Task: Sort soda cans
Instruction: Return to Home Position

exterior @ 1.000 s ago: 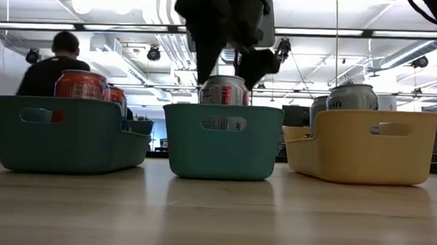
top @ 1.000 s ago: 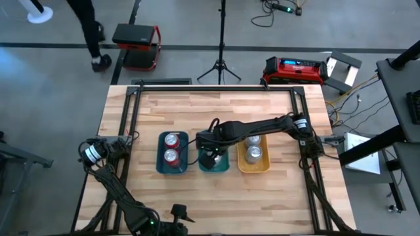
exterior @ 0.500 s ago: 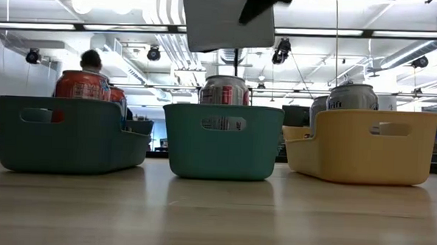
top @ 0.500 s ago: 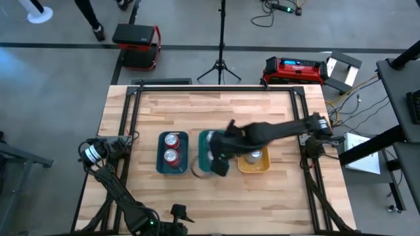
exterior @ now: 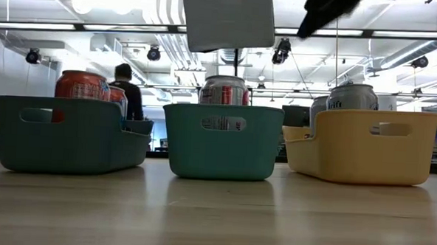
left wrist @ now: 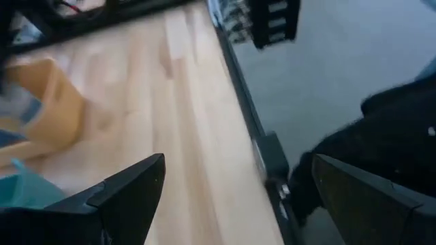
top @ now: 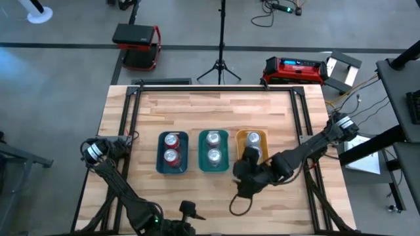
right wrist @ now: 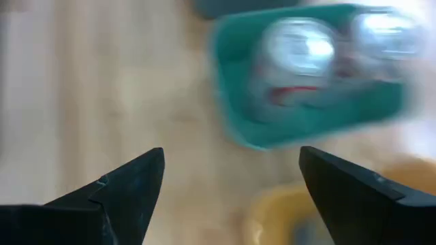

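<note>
High view straight down on the bench (top: 197,111), low view level across it, wrist views close; middle tray (top: 214,168) shared

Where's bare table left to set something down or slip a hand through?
Widest: the bare table behind the three trays. A narrower strip lies in front of the blue tray and green tray. Crowded: the right gripper hangs at the yellow tray; gaps between trays are slim.
</note>
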Motion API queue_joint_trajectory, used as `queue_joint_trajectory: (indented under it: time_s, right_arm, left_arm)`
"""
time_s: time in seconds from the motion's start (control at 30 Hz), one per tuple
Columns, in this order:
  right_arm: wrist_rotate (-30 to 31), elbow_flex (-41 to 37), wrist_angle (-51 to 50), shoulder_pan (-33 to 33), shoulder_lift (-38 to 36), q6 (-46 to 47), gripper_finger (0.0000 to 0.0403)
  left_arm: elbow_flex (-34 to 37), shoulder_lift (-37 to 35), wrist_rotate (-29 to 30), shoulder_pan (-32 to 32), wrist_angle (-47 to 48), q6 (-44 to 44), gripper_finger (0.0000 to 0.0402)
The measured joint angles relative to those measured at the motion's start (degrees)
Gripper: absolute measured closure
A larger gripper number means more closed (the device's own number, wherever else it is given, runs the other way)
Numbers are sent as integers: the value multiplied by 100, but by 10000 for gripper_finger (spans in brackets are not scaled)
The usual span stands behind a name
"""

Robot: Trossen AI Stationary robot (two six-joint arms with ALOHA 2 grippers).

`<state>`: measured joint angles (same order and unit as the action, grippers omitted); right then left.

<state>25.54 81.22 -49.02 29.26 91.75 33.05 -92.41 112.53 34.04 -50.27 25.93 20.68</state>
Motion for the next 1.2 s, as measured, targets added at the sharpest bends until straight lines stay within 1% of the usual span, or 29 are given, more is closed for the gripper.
queue_joint_trajectory:
  time_s: [0.1, 0.2, 0.27, 0.37, 0.47, 0.6, 0.73, 0.83, 0.9, 0.97, 1.03, 1.2]
  right_arm:
    - [-581, -913, 1656, -57, -267, -562, 84]
    - [-758, -1430, 2985, -209, -572, -1241, 107]
    - [-760, -1632, 3547, -309, -839, -1642, 123]
    - [-763, -1919, 3970, -447, -1346, -2029, 149]
    - [-758, -2418, 4320, -514, -1909, -2147, 176]
    - [-768, -3509, 5128, -501, -2489, -2262, 205]
    - [-765, -4601, 6368, -560, -2667, -2382, 230]
    - [-758, -5093, 7457, -726, -2611, -2788, 247]
    - [-787, -5233, 7823, -874, -2595, -3079, 258]
    - [-968, -5235, 7990, -1055, -2624, -3396, 268]
    - [-1314, -5153, 7846, -1269, -2758, -3634, 280]
    - [-2461, -4633, 7767, -1975, -3075, -3854, 311]
  left_arm:
    - [-284, -11, 80, 138, 391, -123, 47]
    - [-424, -36, 301, 435, 832, -319, 47]
    - [-378, -135, 245, 766, 949, -355, 47]
    - [-64, -347, -184, 1288, 823, -428, 47]
    - [632, -625, -511, 1719, 128, -636, 47]
    - [1969, -1178, -613, 2118, -1517, -955, 47]
    - [3290, -1952, -624, 2362, -2983, -1101, 47]
    - [3995, -2656, -624, 2480, -3349, -1088, 47]
    - [4370, -3151, -614, 2510, -3350, -1084, 47]
    - [4731, -3663, -612, 2510, -3352, -1079, 47]
    - [5069, -4195, -610, 2503, -3360, -1106, 47]
    - [5865, -5522, -608, 2477, -3474, -1244, 47]
